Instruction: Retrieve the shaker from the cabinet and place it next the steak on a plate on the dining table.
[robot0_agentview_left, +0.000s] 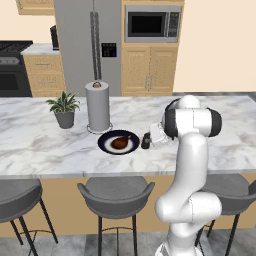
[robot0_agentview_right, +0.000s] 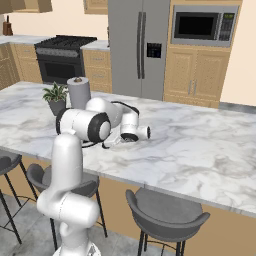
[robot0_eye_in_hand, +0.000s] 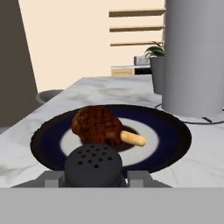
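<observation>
Item one, nearest the dining table's (robot0_agentview_left: 45, 145) front edge: we record the gripper (robot0_agentview_left: 151, 138) low over the marble, its jaws clenched on the shaker (robot0_agentview_left: 145, 141), which stands upright on the tabletop just beside the plate (robot0_agentview_left: 107, 145). Item two: we note the steak (robot0_agentview_left: 120, 142) lying in the plate's pale centre, a light bone end pointing toward the shaker. Item three, farther toward the back edge: a paper towel roll (robot0_agentview_left: 97, 106) upright just behind the plate, and a potted plant (robot0_agentview_left: 64, 109) beside it. Item four, beyond the table: the cabinet (robot0_agentview_left: 149, 71), doors closed.
</observation>
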